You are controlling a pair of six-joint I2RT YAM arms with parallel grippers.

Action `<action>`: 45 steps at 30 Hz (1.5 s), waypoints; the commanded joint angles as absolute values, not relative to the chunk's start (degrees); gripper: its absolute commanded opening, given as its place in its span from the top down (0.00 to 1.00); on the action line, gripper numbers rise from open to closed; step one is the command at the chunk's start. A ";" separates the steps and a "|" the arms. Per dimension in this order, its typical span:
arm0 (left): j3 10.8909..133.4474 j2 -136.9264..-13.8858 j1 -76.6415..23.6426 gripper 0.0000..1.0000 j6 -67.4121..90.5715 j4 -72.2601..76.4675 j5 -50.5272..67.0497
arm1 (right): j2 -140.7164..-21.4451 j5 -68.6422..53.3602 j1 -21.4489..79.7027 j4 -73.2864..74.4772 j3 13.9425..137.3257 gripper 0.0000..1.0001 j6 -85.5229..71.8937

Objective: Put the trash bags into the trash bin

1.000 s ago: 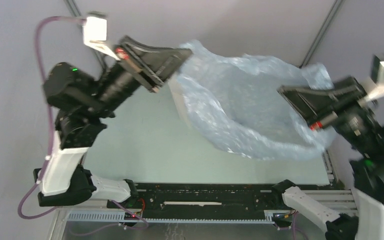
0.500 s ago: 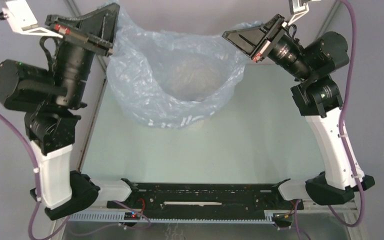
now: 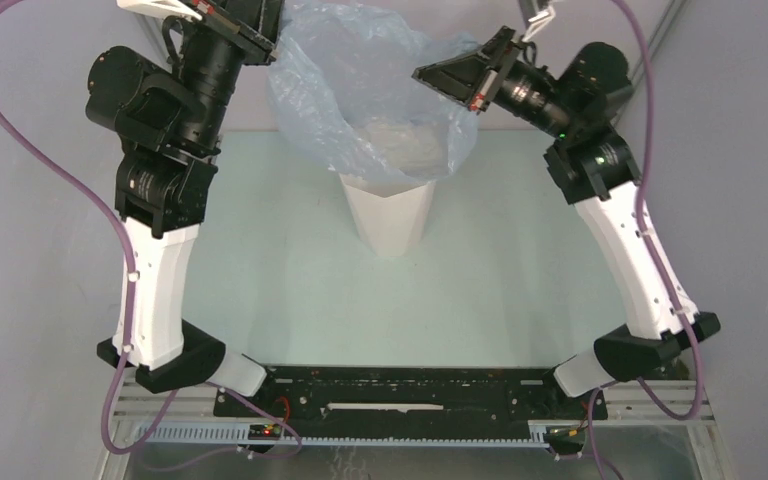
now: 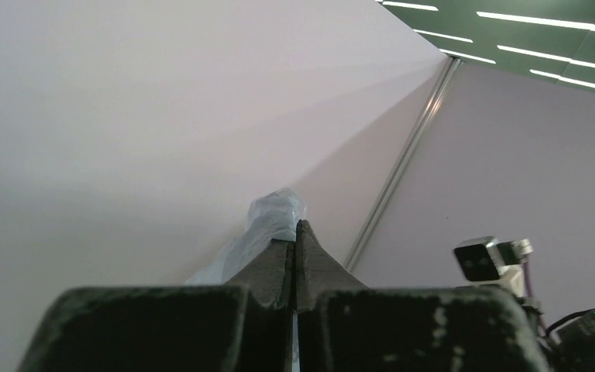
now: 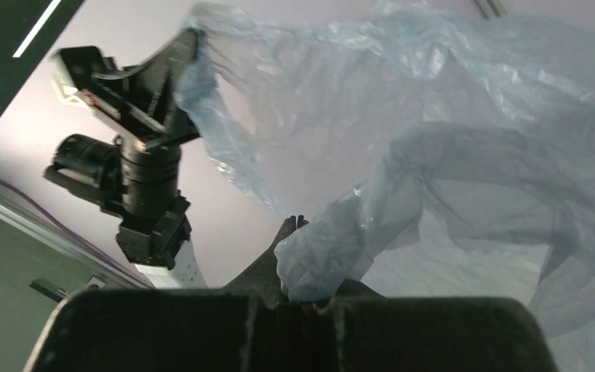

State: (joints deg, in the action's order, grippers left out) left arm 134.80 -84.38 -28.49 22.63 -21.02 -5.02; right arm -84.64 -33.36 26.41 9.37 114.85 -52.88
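1. While both arms are reaching high over the far half of the pale-green table (image 3: 290,300), the trash bag (image 3: 360,90) is hanging between them, directly above the trash bin (image 3: 390,215).
2. The bag is showing as thin, translucent pale-blue film. It is heavily wrinkled, and its mouth is spreading open upward, wider than the bin.
3. The lower folds are draping over the bin's top and hiding the back of its rim. Whether any film is reaching inside cannot be told.
4. The bin is standing upright at the far middle of the table. It is white plastic with flat faceted sides, tapering toward the base, and its surfaces are plain.
5. The left gripper (image 4: 295,232) is pinching the bag's left edge. Its dark, rough-surfaced fingers are pressing tip to tip, and a tuft of film is poking out beyond them.
6. The right gripper (image 3: 425,74) is clamping the bag's right edge with its jaws fully closed. Crumpled film is bunching over its fingertips.
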 commanded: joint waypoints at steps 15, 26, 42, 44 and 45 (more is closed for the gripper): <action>138.55 -92.68 -22.41 1.00 39.79 -12.00 8.77 | -81.08 -27.91 24.70 15.78 103.27 1.00 -62.56; 139.86 -100.58 -23.90 0.95 46.51 -13.55 14.83 | -74.21 -23.39 17.43 23.59 94.31 1.00 -56.66; 144.20 -101.38 -19.44 1.00 51.65 -12.10 17.39 | -85.43 -25.08 10.83 24.80 111.73 1.00 -48.50; 145.86 -102.85 -18.81 1.00 53.62 -10.22 17.85 | -86.64 -23.47 11.12 26.71 115.06 1.00 -46.59; 146.01 -103.36 -18.52 1.00 54.65 -8.99 17.94 | -86.94 -23.02 11.08 27.00 116.18 1.00 -46.29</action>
